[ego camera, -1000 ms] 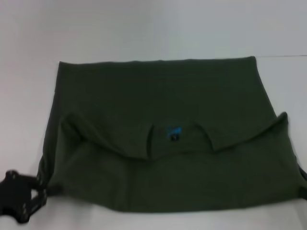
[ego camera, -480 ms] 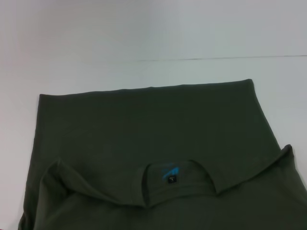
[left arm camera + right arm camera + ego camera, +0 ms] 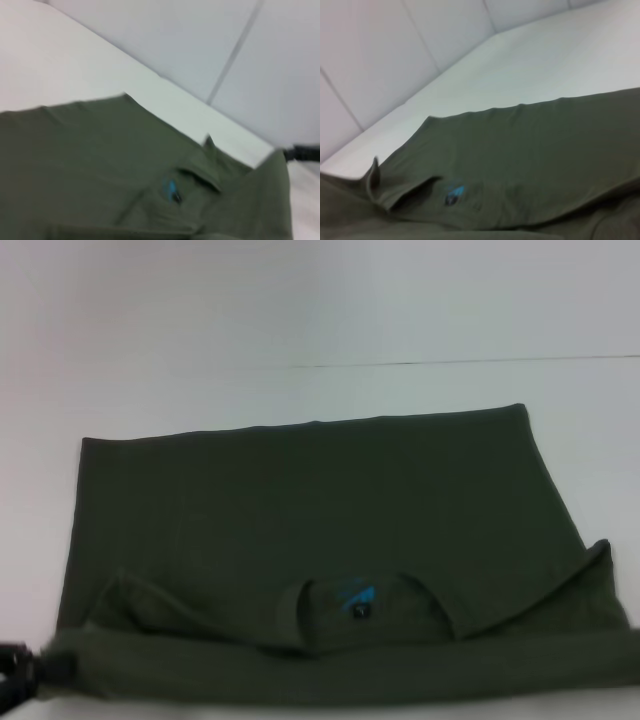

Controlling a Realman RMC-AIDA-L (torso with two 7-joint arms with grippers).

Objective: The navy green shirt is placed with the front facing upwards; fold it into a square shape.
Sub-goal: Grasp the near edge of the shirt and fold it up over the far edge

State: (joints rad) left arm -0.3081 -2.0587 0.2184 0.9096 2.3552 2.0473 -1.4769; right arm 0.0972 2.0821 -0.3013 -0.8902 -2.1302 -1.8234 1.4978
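Observation:
The navy green shirt [image 3: 300, 500] lies spread on the white table [image 3: 200, 390], with its plain far part flat. Its collar and small blue neck label [image 3: 355, 598] face up near the front. The near edge is raised as a taut band across the bottom of the head view, partly covering the collar. My left gripper [image 3: 12, 685] shows as a dark shape at the band's left end, gripping the cloth. In the left wrist view, my right gripper [image 3: 304, 152] is a dark shape at the lifted right end of the band [image 3: 90, 160]. The right wrist view shows the shirt [image 3: 530, 160] and the label [image 3: 453, 194].
The white table stretches beyond the shirt to a pale panelled wall [image 3: 395, 60]. Bare table surface [image 3: 590, 440] lies to the right of the shirt and another strip [image 3: 30, 540] lies to its left.
The shirt slid toward me over the past second. Since half a second ago its near edge has risen into a band over the collar, and my left gripper has reappeared at the bottom left.

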